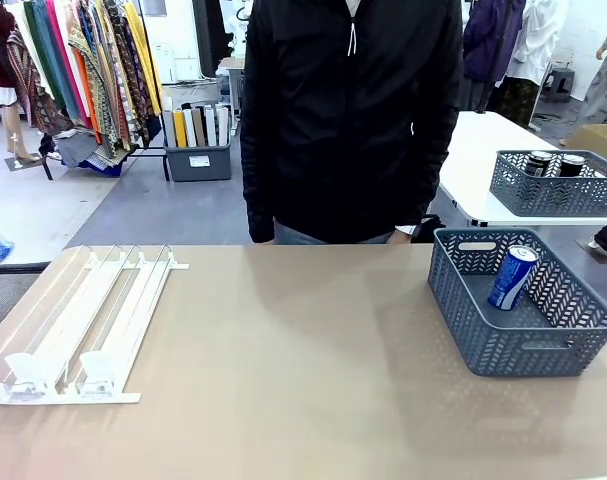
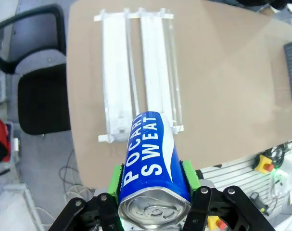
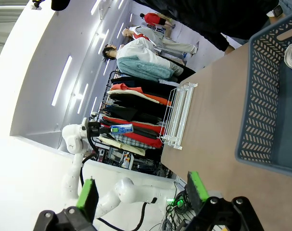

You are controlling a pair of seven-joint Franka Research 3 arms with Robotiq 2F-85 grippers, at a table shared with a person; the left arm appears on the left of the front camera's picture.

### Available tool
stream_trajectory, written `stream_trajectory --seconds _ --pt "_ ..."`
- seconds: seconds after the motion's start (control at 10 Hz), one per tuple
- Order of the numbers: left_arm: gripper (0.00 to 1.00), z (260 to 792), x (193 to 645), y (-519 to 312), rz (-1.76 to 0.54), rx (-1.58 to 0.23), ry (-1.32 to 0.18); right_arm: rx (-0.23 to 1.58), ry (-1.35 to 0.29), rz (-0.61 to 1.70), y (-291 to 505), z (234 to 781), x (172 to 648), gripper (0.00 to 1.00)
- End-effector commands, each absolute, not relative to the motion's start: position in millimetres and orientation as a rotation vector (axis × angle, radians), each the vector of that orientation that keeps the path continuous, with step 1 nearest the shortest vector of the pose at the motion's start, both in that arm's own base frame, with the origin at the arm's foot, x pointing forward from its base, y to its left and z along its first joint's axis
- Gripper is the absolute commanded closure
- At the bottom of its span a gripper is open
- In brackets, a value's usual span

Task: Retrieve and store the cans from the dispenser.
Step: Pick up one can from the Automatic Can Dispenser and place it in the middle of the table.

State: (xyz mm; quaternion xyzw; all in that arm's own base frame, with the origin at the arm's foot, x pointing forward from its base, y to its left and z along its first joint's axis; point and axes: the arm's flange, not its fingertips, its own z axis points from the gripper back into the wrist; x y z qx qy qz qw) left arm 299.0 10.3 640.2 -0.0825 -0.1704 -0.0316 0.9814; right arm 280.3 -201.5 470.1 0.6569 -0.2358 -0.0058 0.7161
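Left hand (image 2: 153,190) is clamped on a blue Pocari Sweat can with white lettering and a silver top (image 2: 153,159), green pads (image 2: 189,174) squeezing both sides of it, held up above the low end of the white plastic sloped dispenser rack (image 2: 136,72). From the front camera the rack's lanes (image 1: 83,320) look empty to me, sitting at about 9 o'clock on the tan tabletop (image 1: 303,350).

The dark grey mesh basket (image 1: 543,345) sits at 3 o'clock with another blue can (image 1: 513,277) already leaning inside. Right hand (image 3: 143,192) is spread wide and carrying nothing, with the basket wall (image 3: 261,106) in front of it.

So my guess is the step now is carrying this can over to the middle of the table to stand it there. I'd keep the squeeze firm, travel high enough to clear the rack, and lower it upright onto the tabletop. Slim cans roll, so let go low.
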Motion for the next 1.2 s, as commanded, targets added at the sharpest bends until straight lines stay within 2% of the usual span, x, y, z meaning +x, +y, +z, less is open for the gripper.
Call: stream_trajectory --seconds 0.0,0.2,0.4,0.5,0.6,0.8,1.1 --pt "1.00 671.0 361.6 -88.3 -0.246 -0.111 -0.356 1.458 -0.543 0.006 -202.5 472.5 281.5 0.00" --pt "1.00 650.4 420.1 -218.7 -0.443 -0.028 -0.327 1.458 -0.543 0.006 -202.5 472.5 281.5 0.00" --pt "1.00 600.6 440.5 -314.0 -0.600 0.010 -0.271 1.458 -0.543 0.006 -202.5 472.5 281.5 0.00" --pt "1.00 568.6 444.8 -355.7 -0.659 0.051 -0.304 1.458 -0.543 0.006 -202.5 472.5 281.5 0.00" --pt "1.00 534.7 448.7 -386.6 -0.749 0.023 -0.269 1.458 -0.543 0.006 -202.5 472.5 281.5 0.00" --pt "1.00 470.8 456.2 -415.4 -0.874 0.022 -0.168 1.458 -0.543 0.006 -202.5 472.5 281.5 0.00" --pt "1.00 418.1 462.9 -426.9 -0.932 -0.001 -0.081 1.458 -0.543 0.006 -202.5 472.5 281.5 0.00"
